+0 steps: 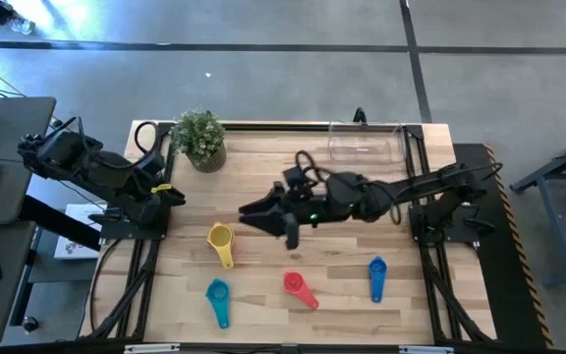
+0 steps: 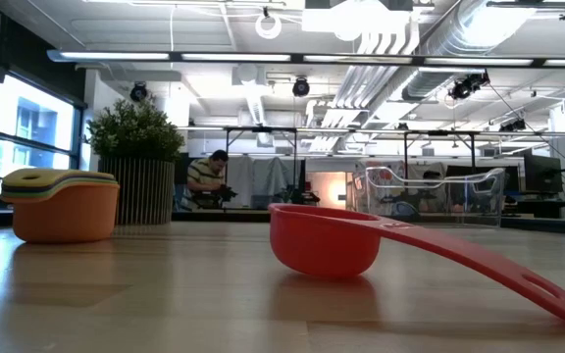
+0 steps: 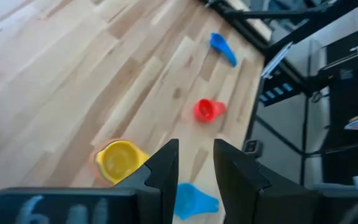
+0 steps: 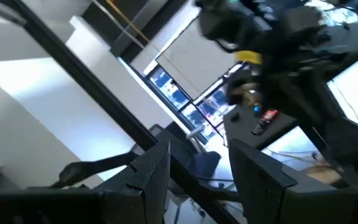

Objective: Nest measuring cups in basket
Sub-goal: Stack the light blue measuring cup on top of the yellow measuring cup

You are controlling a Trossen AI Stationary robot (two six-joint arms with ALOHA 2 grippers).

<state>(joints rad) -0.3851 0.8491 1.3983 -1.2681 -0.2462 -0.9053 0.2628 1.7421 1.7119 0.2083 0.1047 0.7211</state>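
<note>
Fingers of the right gripper stand parted and empty at mid-frame in the high view, so it should go down and left to the teal cup, pinch the handle, and carry it to the yellow-topped stack at left.

The right arm reaches in from its base at the right side and stretches leftward over the middle of the surface, its right tool at the tip with fingers parted and nothing between them. The left arm sits folded at the left edge; the left tool shows a narrow gap, seemingly empty.
</note>
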